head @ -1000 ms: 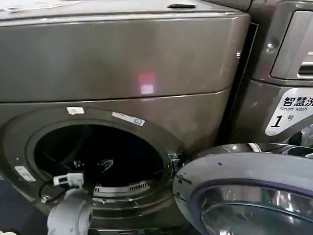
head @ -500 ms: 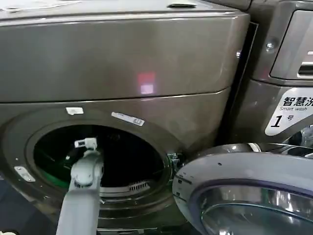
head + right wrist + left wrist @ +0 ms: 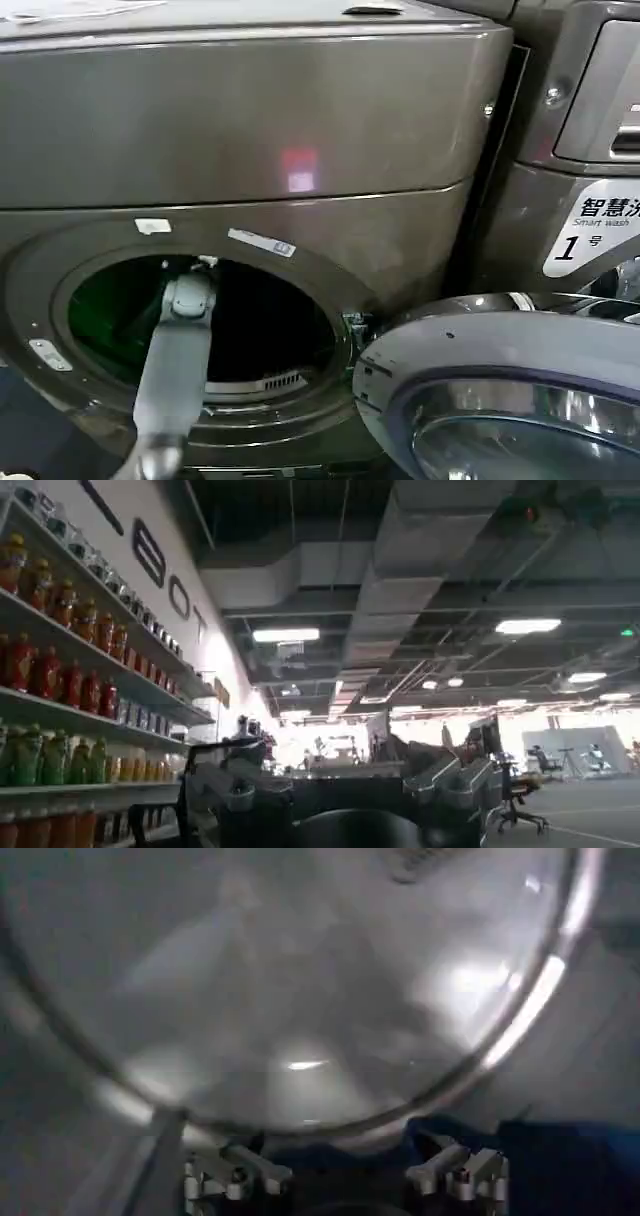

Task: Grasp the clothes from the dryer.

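Observation:
The dryer (image 3: 250, 120) is the big brown-grey machine with a round porthole (image 3: 200, 320), and its door (image 3: 500, 390) hangs open at the lower right. My left arm reaches through the porthole, and the left gripper (image 3: 190, 265) is high inside the dark drum. In the left wrist view the left gripper (image 3: 345, 1166) is open, facing the pale drum wall (image 3: 300, 978). A dark blue mass (image 3: 560, 1153) lies by its fingers; I cannot tell whether it is the clothes. My right gripper (image 3: 335, 780) is open and holds nothing, pointing into the room away from the machine.
A second machine with a white "1" tag (image 3: 590, 235) stands to the right. The perforated grille (image 3: 265, 382) sits at the porthole's lower rim. Shelves of bottles (image 3: 70, 680) line the wall in the right wrist view.
My left arm has risen from the porthole's lower rim and pushed deeper into the drum, so the gripper is now near the top of the opening.

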Controlling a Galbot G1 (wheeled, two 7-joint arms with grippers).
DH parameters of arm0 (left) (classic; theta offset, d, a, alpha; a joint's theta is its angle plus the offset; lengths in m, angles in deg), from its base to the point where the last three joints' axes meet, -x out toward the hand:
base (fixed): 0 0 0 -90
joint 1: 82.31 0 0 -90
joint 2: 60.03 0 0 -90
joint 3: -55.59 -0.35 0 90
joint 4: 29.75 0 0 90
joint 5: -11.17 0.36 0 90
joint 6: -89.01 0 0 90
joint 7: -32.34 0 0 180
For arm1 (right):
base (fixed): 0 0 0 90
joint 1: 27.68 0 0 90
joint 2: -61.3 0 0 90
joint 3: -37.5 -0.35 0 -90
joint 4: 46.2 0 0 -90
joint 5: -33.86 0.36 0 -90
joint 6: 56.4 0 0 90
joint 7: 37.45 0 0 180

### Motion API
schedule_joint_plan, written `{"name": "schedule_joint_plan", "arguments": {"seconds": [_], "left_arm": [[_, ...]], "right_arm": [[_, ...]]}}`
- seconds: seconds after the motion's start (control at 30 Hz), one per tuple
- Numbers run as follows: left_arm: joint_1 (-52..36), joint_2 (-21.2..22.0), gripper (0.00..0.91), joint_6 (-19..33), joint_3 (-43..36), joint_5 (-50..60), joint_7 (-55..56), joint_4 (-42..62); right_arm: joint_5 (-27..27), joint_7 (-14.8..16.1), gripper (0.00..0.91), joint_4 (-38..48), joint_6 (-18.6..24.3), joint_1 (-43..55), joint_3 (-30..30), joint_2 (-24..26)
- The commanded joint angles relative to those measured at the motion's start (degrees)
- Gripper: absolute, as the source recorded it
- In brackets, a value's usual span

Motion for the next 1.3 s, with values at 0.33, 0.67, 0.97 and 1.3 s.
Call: {"name": "schedule_joint_plan", "arguments": {"seconds": [0.33, 0.67, 0.97, 1.3], "left_arm": [[-5.8, -0.4, 0.907, 8.7, -0.9, 9.5, -18.0, 8.3], [-6.3, -0.4, 0.907, 8.0, -2.2, 9.7, -17.3, 13.7], [-5.7, -0.4, 0.907, 6.9, -4.3, 6.5, -16.0, 16.9], [-6.3, -0.3, 0.907, 5.3, -4.5, 2.6, -14.7, 19.3]], "right_arm": [[-0.6, 0.1, 0.907, 1.0, 0.2, 0.5, 0.4, 1.1], [-0.8, 0.1, 0.907, 0.9, 0.5, 0.5, 0.5, 0.4], [-1.1, 0.0, 0.907, 0.9, 0.8, 1.0, 1.8, -0.1], [-2.1, 0.0, 0.907, 1.2, 0.9, 1.3, 2.3, 0.0]]}}
